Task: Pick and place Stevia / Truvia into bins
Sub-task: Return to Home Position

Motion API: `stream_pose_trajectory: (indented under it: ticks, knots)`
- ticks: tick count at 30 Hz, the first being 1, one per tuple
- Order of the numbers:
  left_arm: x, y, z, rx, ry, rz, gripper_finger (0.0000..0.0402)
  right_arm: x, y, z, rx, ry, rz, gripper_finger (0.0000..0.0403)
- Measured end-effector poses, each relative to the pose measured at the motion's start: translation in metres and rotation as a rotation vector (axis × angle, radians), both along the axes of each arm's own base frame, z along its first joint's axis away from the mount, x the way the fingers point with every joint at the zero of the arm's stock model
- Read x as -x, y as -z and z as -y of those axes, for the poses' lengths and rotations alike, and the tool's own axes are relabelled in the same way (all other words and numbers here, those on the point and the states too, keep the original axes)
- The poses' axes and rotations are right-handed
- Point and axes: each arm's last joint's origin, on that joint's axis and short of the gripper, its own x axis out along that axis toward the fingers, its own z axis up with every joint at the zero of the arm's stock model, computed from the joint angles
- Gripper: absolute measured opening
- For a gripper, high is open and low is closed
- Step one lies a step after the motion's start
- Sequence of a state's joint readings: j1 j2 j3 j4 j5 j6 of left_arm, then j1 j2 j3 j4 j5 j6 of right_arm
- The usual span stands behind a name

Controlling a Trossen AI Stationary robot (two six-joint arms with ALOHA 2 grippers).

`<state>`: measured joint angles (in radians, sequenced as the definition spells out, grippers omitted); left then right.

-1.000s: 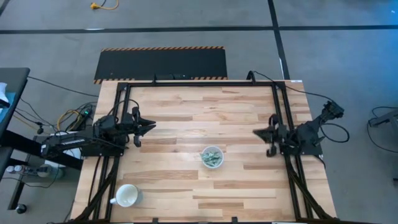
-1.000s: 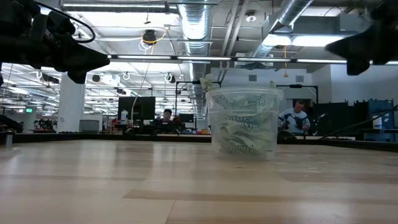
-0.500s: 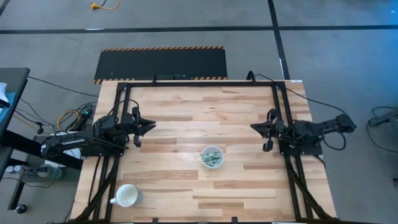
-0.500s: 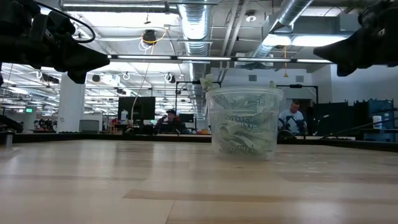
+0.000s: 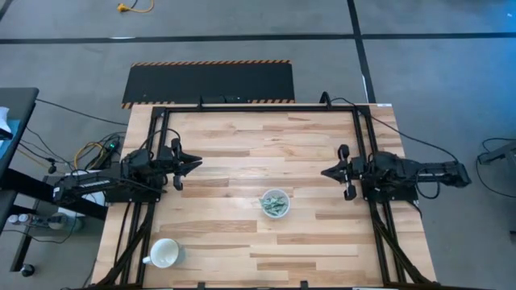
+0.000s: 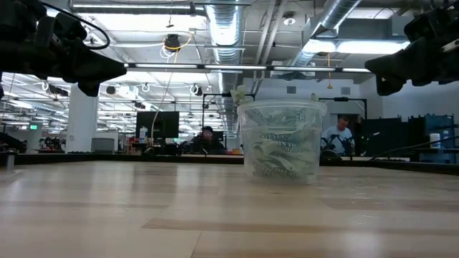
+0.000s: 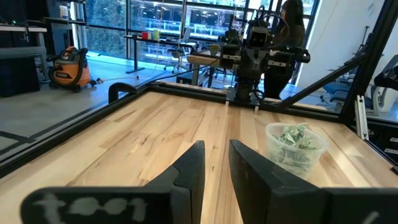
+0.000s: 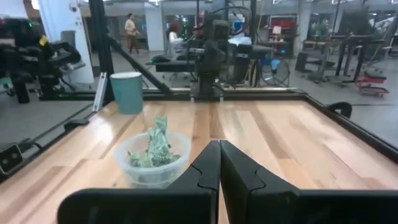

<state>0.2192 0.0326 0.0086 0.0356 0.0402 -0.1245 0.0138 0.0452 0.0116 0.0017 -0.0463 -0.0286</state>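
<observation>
Green banknotes [image 6: 283,154] fill cup [image 6: 251,118]; wrist views reveal left pincer [image 7: 216,146] apart, right pincer [image 8: 219,146] together.

Overhead cam: soft even light on my table [image 5: 242,137], bright, no glare; left arm [image 5: 121,181] & right arm [image 5: 395,173] cast only faint shadows. Low cam is backlit by ceiling strip lights [image 6: 215,67], so both arms read as black silhouettes & the table has a pale sheen toward the back. Small highlights on the clear cup [image 6: 281,140]. Left wrist cam gets daylight thru windows [image 7: 155,25]; right wrist cam evenly lit

Pale-green banknotes [image 5: 276,205] inside upright clear cup [image 6: 280,106]
</observation>
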Motion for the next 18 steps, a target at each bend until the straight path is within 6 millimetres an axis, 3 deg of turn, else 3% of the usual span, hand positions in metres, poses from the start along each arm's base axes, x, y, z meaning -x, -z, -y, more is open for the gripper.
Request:
stream_pose_trajectory:
  ticks: [18]
  knots:
    - [0.0, 0.0, 0.0, 0.0, 0.0, 0.0, 0.0061, -0.0001, 0.0, 0.003, 0.031, 0.031, 0.002, 0.0]
